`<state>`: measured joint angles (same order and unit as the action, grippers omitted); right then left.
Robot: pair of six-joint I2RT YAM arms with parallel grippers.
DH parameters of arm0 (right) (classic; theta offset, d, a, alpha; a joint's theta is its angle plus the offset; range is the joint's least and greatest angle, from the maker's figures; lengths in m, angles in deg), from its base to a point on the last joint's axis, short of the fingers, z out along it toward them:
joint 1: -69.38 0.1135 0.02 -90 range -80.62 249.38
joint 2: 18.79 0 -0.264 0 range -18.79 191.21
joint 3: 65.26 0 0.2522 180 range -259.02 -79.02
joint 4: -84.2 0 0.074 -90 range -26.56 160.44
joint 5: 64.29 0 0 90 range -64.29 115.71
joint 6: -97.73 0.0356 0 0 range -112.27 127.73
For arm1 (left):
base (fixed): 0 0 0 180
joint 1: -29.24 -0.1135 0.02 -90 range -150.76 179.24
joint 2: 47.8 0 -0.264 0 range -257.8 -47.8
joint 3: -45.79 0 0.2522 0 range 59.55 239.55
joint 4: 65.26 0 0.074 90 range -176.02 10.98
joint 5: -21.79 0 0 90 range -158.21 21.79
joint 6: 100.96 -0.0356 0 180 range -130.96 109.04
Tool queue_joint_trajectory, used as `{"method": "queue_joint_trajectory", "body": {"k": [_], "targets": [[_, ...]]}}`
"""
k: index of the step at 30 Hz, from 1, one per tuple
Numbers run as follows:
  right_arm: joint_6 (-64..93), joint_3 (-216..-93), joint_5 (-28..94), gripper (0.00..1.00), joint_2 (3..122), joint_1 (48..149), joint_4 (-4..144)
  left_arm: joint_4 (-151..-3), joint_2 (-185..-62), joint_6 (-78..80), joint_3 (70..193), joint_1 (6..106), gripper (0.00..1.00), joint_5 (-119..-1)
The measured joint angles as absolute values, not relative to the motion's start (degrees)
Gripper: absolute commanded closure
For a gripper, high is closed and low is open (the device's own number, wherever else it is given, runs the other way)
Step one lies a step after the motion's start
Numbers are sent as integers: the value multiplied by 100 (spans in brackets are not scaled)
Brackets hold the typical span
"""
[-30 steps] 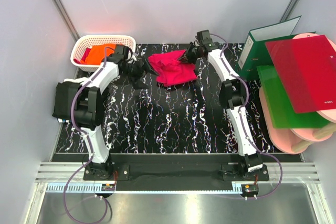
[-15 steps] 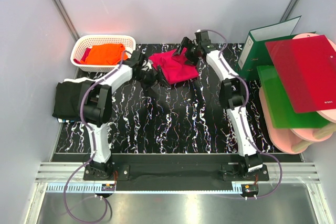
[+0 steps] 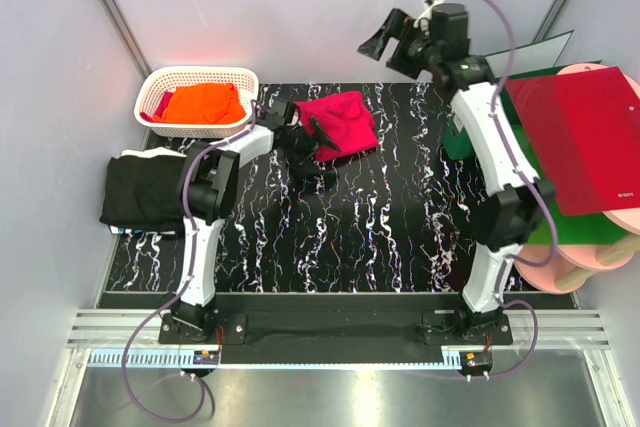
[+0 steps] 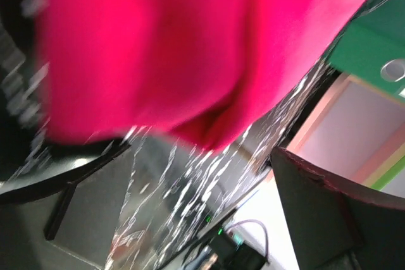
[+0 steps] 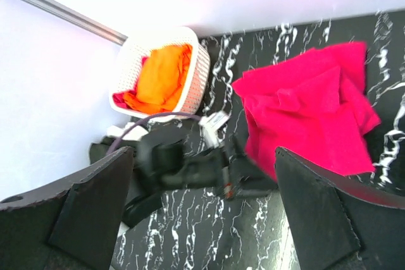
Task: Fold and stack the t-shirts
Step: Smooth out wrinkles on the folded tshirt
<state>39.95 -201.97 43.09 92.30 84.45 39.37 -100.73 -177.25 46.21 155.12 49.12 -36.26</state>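
A crumpled crimson-pink t-shirt (image 3: 345, 124) lies at the back middle of the table; it also shows from above (image 5: 310, 118) and fills the top of the left wrist view (image 4: 158, 49). My left gripper (image 3: 312, 142) is open at the shirt's near-left edge, low over the table, its open jaws (image 4: 196, 188) just short of the cloth. My right gripper (image 3: 385, 42) is open and empty, raised high behind the shirt (image 5: 202, 219). An orange t-shirt (image 3: 200, 102) sits in the white basket (image 3: 160, 79). A folded black t-shirt (image 3: 145, 187) lies at the table's left edge.
A green binder (image 3: 480, 82), a glossy red folder (image 3: 585, 137), a green folder (image 3: 535, 192) and pink plates (image 3: 580, 257) are stacked on the right. The black marbled tabletop (image 3: 330, 237) extends toward the arm bases.
The right gripper opened, let go of the pink shirt and rose up and back to the right. The left gripper moved right, from near the basket to the shirt's left edge.
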Motion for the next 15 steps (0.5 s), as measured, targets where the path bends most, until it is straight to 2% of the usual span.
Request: {"method": "queue_joint_trajectory", "body": {"k": [2, 3, 4, 5, 6, 12, 15], "targets": [[3958, -19981, 4309, 0, 8836, 8377, 3937, -9938, -17924, 4776, 15783, 4986, 4, -3674], [3945, -19889, 4311, 0, 8705, 8355, 3935, -9885, -18022, 4824, 15912, 5015, 10, -3709], [3939, -19738, 4309, 0, 8541, 8320, 3937, -9813, -18160, 4894, 16118, 5056, 24, -3751], [3934, -19647, 4309, 0, 8449, 8303, 3928, -9778, -18258, 4942, 16244, 5080, 89, -3770], [3925, -19470, 4311, 0, 8333, 8285, 3944, -9722, -18390, 4982, 16408, 5113, 100, -3816], [3934, -18453, 4355, 0, 8023, 8283, 3909, -9700, -18853, 5189, 16756, 5163, 100, -3777], [3965, -17852, 4429, 0, 7966, 8283, 3861, -9641, -18632, 5111, 16378, 5163, 100, -3692]]}}
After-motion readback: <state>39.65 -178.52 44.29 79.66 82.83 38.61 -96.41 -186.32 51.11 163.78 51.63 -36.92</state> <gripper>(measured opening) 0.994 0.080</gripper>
